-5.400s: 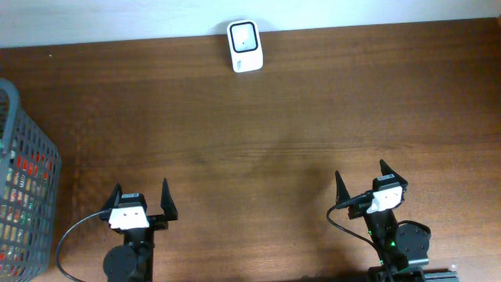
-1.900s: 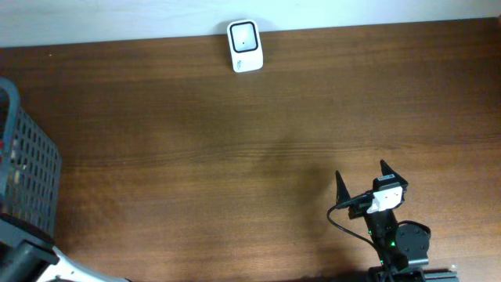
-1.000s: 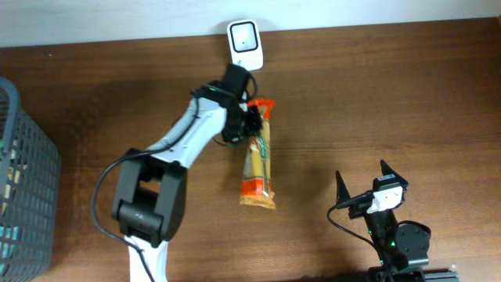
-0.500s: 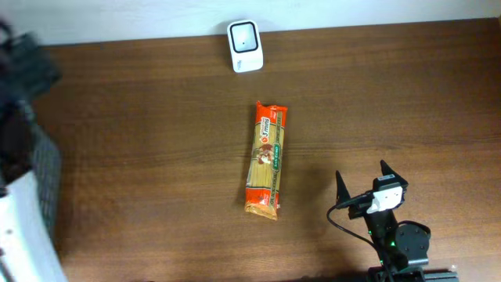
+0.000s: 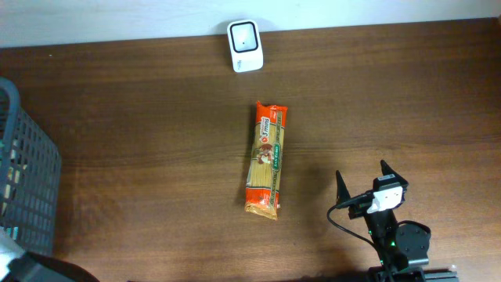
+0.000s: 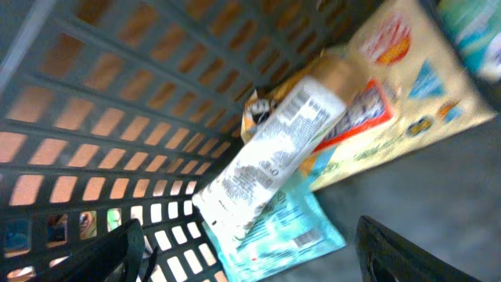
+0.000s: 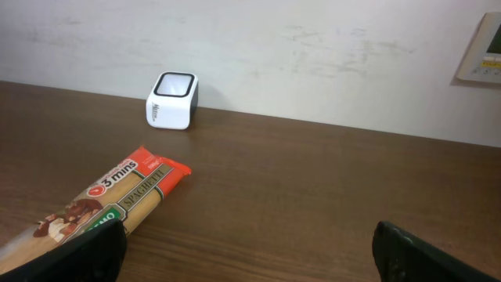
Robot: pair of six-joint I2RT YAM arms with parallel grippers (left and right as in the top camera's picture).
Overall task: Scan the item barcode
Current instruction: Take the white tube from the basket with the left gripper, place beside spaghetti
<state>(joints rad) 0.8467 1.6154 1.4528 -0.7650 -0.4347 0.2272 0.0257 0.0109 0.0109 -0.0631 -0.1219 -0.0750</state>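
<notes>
An orange spaghetti pack (image 5: 266, 158) lies lengthwise in the middle of the table, with no gripper near it. The white barcode scanner (image 5: 245, 35) stands at the far edge; the right wrist view shows it as well (image 7: 172, 99), beyond the pack (image 7: 109, 200). My left gripper (image 6: 254, 258) is open inside the grey basket (image 6: 94, 117), above a white printed packet (image 6: 270, 157) and a teal packet (image 6: 290, 235). Nothing is between its fingers. My right gripper (image 5: 362, 172) rests open at the near right.
The grey mesh basket (image 5: 31, 180) stands at the table's left edge. It holds several packets, among them a beige bag (image 6: 391, 94). A pale wall runs behind the scanner.
The left arm let go of the spaghetti pack in the middle of the table and swung left to the basket. The pack now lies on the table. The right arm has not moved.
</notes>
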